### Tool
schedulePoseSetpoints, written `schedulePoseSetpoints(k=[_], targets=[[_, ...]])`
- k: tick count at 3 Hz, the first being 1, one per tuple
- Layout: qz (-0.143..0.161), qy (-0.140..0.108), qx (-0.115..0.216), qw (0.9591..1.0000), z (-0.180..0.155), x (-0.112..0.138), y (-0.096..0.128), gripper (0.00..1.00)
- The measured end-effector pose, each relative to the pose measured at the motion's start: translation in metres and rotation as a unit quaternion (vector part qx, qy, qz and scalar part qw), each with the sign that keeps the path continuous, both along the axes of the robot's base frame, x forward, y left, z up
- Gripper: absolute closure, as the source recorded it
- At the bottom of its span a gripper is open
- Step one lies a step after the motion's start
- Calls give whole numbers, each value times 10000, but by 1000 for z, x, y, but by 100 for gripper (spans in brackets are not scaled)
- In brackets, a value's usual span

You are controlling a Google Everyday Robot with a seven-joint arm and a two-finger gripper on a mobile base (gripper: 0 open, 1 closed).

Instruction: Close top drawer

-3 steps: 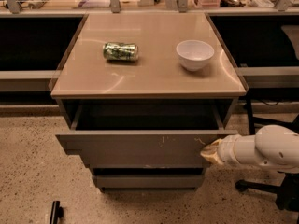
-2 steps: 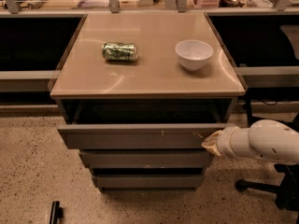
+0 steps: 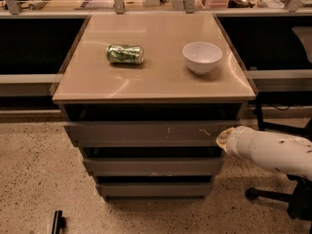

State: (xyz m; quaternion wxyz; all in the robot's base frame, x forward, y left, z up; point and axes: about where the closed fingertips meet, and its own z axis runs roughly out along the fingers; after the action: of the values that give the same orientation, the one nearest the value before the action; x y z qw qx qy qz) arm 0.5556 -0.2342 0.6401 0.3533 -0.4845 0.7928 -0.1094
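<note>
My gripper sits against the right end of the top drawer, below the table's front-right corner; it is closed. Drawer sticks out slightly. Push straight in, level, without skewing it.

The gripper, at the right end of the top drawer, is visible; its arm is cropped by the right edge. The drawer's interior is lost in shadow.
</note>
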Motion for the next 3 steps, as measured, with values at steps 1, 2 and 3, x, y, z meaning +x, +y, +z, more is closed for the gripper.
schedulePoseSetpoints(k=[1,2,3], targets=[[-86,-121,-222,9996,-6,1,-10,100],[-151,38,-223,9996,-23,-18,-14,100],[-8,506,-25,9987,-56,-35,0,100]])
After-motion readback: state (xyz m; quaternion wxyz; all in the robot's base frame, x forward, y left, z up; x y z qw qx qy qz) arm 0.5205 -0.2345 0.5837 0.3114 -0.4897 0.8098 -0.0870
